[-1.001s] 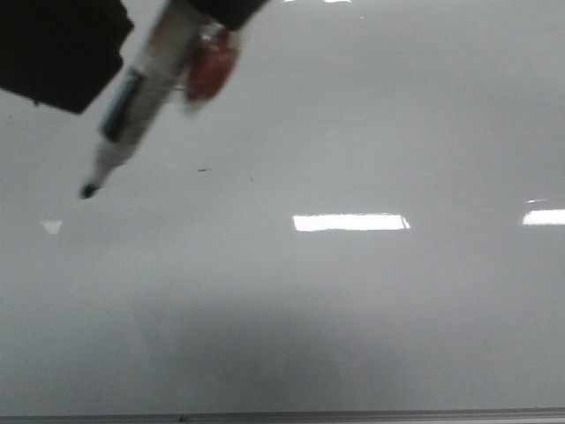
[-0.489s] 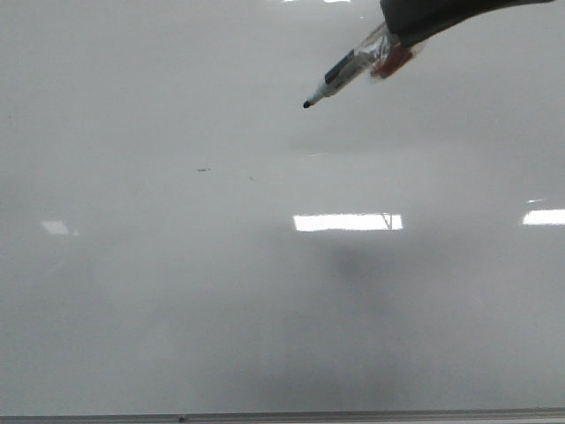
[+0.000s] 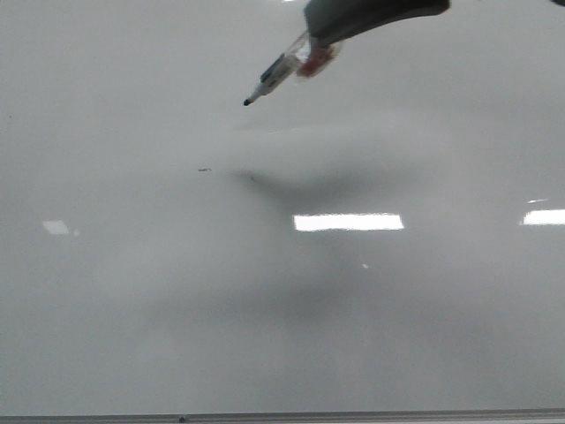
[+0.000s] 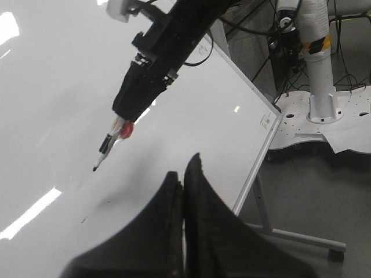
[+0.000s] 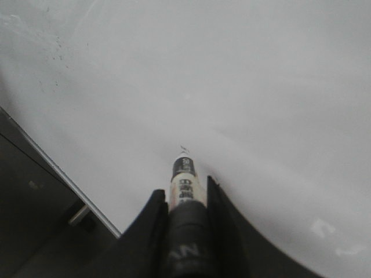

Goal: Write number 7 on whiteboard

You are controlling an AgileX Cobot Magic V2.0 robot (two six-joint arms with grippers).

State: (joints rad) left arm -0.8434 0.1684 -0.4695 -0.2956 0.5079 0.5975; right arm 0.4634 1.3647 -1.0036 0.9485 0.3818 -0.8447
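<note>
The whiteboard (image 3: pixel 282 336) is a glossy pale grey board that fills the front view; it also shows in the left wrist view (image 4: pixel 52 87) and the right wrist view (image 5: pixel 243 75). No number 7 shows on it, only tiny dark specks (image 3: pixel 204 170). My right gripper (image 5: pixel 183 191) is shut on a white marker (image 3: pixel 281 72) with a black tip (image 3: pixel 248 102). The tip points down-left, near the board at upper middle; contact cannot be told. The marker also shows in the left wrist view (image 4: pixel 107 149). My left gripper (image 4: pixel 182 174) is shut and empty, back from the board.
Bright rectangular light reflections (image 3: pixel 349 222) lie on the board. A thin grey bottom edge (image 3: pixel 282 417) runs along the front view. The left wrist view shows the board's metal stand (image 4: pixel 264 202) and a white robot base with cables (image 4: pixel 319 104) on the floor.
The right gripper with the marker has swung from the upper left to the upper right, then back left to upper middle. A shadow now lies on the board under the tip.
</note>
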